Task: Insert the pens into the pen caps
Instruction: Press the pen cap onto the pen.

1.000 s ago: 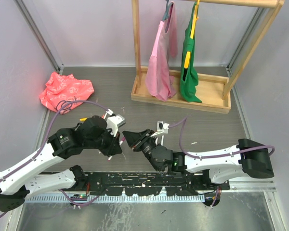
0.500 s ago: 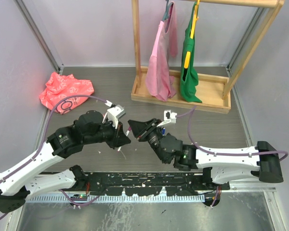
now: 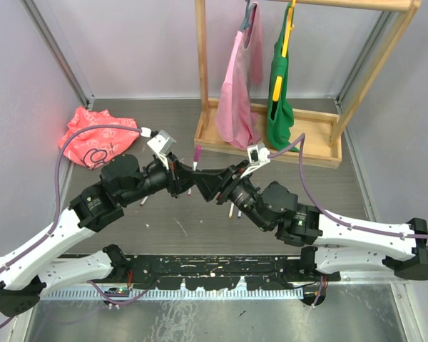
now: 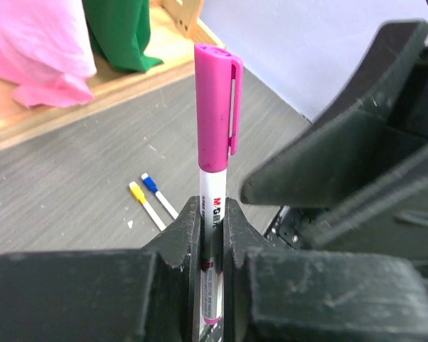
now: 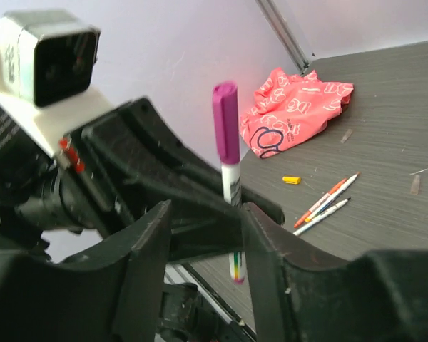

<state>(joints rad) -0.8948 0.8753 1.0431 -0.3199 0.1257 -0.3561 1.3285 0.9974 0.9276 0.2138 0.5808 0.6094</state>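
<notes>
The left tool [image 4: 212,226] is clamped on the white barrel of a pen [image 4: 211,192], holding it upright with its magenta cap [image 4: 215,107] on top. The right tool [image 5: 200,229] faces it nose to nose. Its fingers [image 5: 139,249] are spread, and the pen stands just beyond their tips. Both arms reach forward and inward, meeting above the middle of the desk [image 3: 200,228]. On the desk lie a yellow-tipped pen [image 4: 145,204] beside a blue-tipped pen [image 4: 159,195], and three more pens [image 5: 327,200] near a yellow cap [image 5: 291,180].
</notes>
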